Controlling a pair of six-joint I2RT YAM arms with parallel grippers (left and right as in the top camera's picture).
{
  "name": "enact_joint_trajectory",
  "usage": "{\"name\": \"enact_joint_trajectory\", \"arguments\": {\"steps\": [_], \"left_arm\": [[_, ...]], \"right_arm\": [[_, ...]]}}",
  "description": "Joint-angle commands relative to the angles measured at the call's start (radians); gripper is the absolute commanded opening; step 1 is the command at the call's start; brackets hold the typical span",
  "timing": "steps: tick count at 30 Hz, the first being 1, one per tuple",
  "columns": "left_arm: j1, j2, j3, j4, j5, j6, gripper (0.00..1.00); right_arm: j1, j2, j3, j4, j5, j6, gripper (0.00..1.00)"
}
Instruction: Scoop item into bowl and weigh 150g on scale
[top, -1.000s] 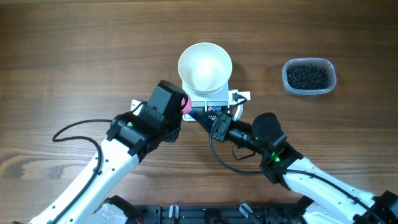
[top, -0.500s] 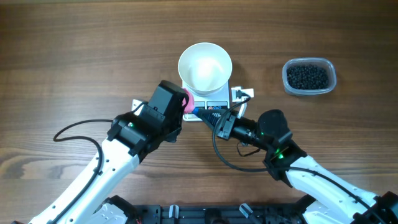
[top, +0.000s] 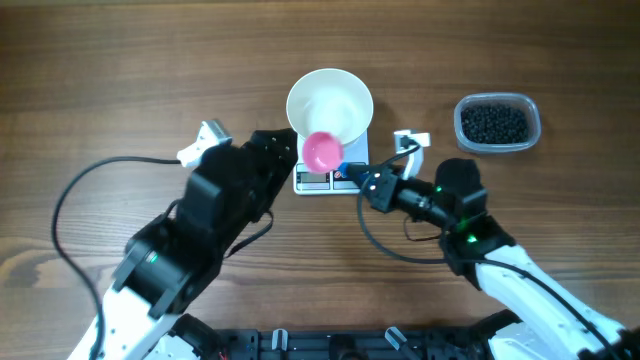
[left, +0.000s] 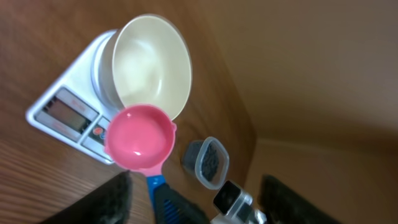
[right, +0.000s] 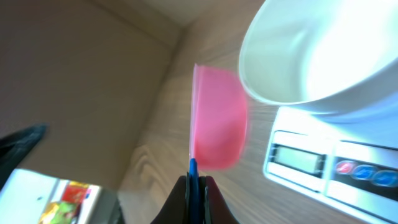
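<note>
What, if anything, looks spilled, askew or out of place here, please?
Nothing stands out: the bowl sits upright on the scale, the beads are all in their tub, and the right pincer holds the empty pink scoop by its handle.

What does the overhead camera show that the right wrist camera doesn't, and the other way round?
Only the overhead view shows the clear tub of black beads, sitting to the right of the scale. Only the right wrist view shows the scoop edge-on, its blue handle pinched between the fingers of the right hand, and the scale's display close up. Both show the empty white bowl, the scale under it and the pink scoop beside the bowl.
</note>
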Motion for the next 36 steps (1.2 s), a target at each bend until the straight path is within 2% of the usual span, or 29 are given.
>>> {"name": "enact_joint_trajectory", "arguments": {"steps": [1, 3, 5, 10, 12, 14, 15, 17, 20, 22, 29, 32, 36], "left_arm": [[0.003, -0.063, 0.008, -0.024, -0.017, 0.166, 1.0], [0.003, -0.066, 0.008, -0.042, -0.017, 0.166, 1.0], [0.003, -0.052, 0.008, -0.067, -0.017, 0.166, 1.0], [0.003, 0.032, 0.008, -0.086, -0.007, 0.165, 1.0], [0.003, 0.073, 0.008, -0.085, 0.011, 0.165, 1.0], [0.003, 0.129, 0.008, -0.077, 0.029, 0.166, 0.64], [0.003, 0.146, 0.008, -0.074, 0.034, 0.166, 0.35], [0.003, 0.18, 0.008, -0.066, 0.066, 0.169, 0.04], [-0.014, 0.225, 0.008, -0.017, 0.117, 0.307, 0.04], [-0.042, 0.267, 0.008, 0.005, 0.114, 0.432, 0.04], [-0.079, 0.439, 0.008, 0.079, 0.109, 0.742, 0.04], [-0.079, 0.512, 0.008, 0.154, 0.033, 0.871, 0.04], [-0.079, 0.593, 0.008, 0.177, 0.005, 0.916, 0.04]], "right_arm": [[-0.072, -0.139, 0.138, -0.245, 0.022, -0.209, 0.05], [-0.118, -0.239, 0.23, -0.47, 0.047, -0.277, 0.05], [-0.156, -0.304, 0.286, -0.61, 0.047, -0.299, 0.04], [-0.267, -0.448, 0.306, -0.817, 0.054, -0.302, 0.04], [-0.311, -0.489, 0.306, -0.89, 0.069, -0.344, 0.04], [-0.357, -0.526, 0.306, -0.977, 0.194, -0.353, 0.04], [-0.369, -0.535, 0.307, -0.998, 0.232, -0.365, 0.04], [-0.383, -0.548, 0.307, -1.022, 0.288, -0.4, 0.04], [-0.384, -0.548, 0.307, -1.016, 0.343, -0.398, 0.04], [-0.384, -0.548, 0.307, -1.009, 0.383, -0.392, 0.04], [-0.384, -0.548, 0.307, -1.006, 0.413, -0.346, 0.05], [-0.384, -0.548, 0.307, -1.007, 0.413, -0.346, 0.04], [-0.384, -0.548, 0.307, -1.007, 0.413, -0.347, 0.04]]}}
